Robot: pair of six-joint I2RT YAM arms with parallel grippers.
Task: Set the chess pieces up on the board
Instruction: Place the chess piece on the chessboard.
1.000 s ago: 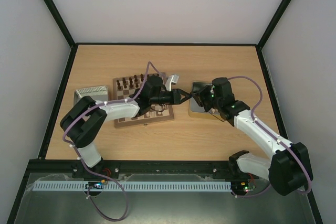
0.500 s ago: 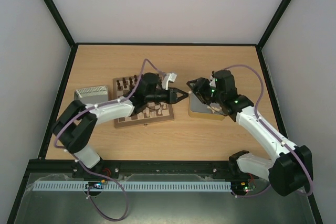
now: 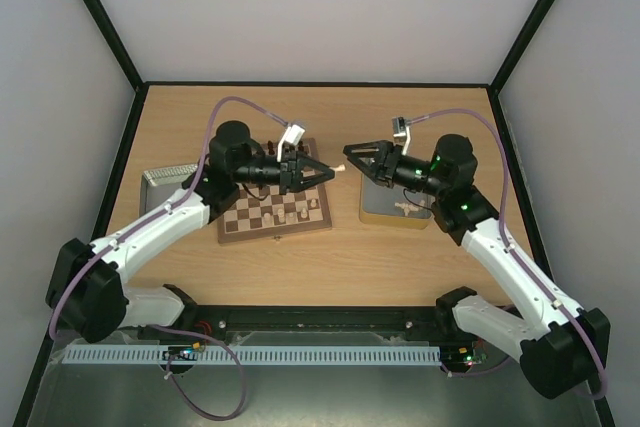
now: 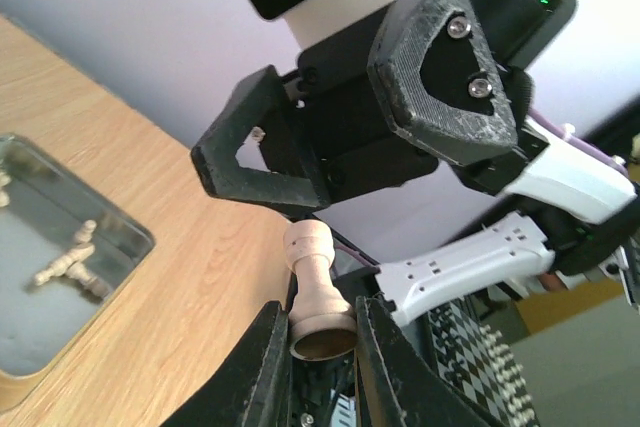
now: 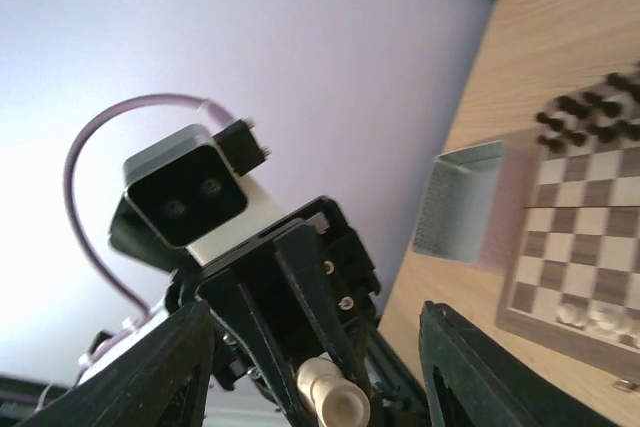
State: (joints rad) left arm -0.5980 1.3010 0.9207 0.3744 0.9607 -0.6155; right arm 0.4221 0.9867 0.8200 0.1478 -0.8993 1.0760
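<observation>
Left fingers (image 4: 262, 377) pinch round base of smooth cream wooden chess piece (image 4: 318, 292); right fingers (image 5: 170, 377) spread wide

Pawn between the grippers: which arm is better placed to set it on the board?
Left. The left gripper holds the pawn by its base, near the board; the right gripper is open and empty.

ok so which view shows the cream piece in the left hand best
left wrist: the cream chess piece shows whole and sharp mid-frame, clamped near its base in the left hand. right wrist shows only part of it, cut off at the bottom edge. top external shows just a pale speck.
</observation>
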